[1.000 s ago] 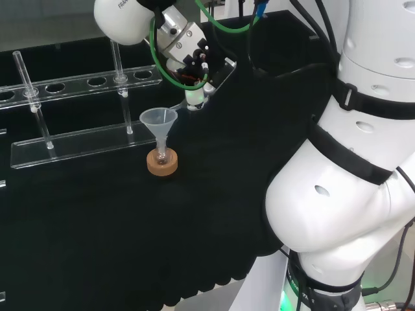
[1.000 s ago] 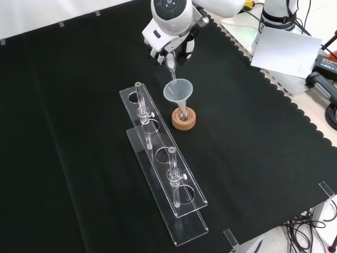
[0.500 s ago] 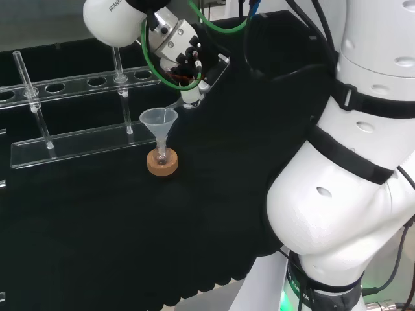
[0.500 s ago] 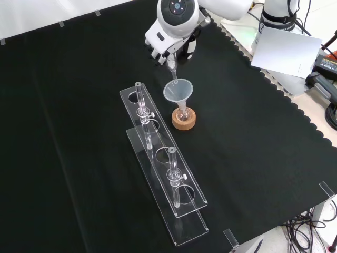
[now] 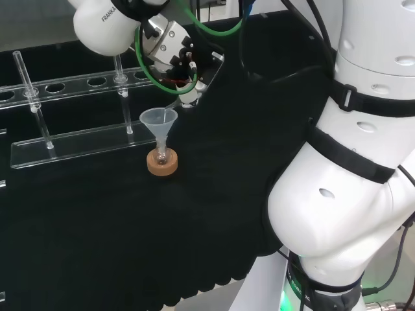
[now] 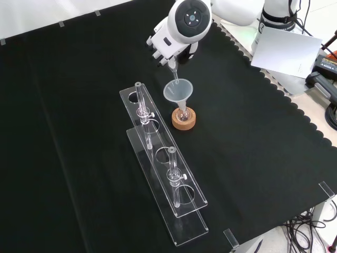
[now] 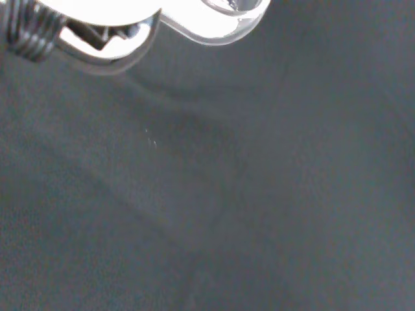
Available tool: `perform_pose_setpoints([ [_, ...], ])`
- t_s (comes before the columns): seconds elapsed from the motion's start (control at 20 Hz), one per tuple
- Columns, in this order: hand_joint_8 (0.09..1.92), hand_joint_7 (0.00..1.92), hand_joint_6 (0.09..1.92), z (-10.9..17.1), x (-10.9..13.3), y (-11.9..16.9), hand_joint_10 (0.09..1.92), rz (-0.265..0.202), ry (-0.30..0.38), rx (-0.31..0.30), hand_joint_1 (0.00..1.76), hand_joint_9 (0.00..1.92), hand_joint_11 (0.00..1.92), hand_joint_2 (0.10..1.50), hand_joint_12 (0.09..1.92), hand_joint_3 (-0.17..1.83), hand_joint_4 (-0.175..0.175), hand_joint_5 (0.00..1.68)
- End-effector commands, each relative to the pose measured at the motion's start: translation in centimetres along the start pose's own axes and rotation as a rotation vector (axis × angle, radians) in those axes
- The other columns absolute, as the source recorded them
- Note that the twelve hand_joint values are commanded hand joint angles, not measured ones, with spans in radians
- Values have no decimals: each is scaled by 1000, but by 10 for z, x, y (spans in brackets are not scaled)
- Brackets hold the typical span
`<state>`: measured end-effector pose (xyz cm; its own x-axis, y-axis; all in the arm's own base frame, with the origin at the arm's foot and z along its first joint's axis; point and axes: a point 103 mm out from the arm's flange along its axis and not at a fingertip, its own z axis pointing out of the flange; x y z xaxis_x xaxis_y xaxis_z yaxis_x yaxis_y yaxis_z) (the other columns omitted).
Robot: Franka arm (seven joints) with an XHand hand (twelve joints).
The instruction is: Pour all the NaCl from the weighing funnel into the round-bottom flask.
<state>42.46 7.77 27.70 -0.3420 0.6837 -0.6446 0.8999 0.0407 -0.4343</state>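
Front view, near to far: clear rack [image 6: 167,174] with glass tubes on the black-clothed bench [image 6: 79,132]; to its right a cork ring [image 6: 184,118] bearing the small round-bottom flask [image 6: 182,112], a clear funnel [image 6: 177,91] seated in its neck; beyond and above, the robot hand [image 6: 169,48], fingers curled round the weighing funnel [image 6: 172,67], tilted steeply, its narrow spout reaching down to the funnel's mouth.
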Motion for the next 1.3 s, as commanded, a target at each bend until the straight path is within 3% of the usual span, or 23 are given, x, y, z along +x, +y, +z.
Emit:
perform_pose_setpoints([
  [0.05,483,1059,151,-4,2,-2,87,2,-54,-6,1163,1413,1168,626,802,582,175,1522],
  [1.3,489,1028,150,-16,8,-2,87,24,-224,-22,1162,1409,1172,629,794,578,175,1522],
])
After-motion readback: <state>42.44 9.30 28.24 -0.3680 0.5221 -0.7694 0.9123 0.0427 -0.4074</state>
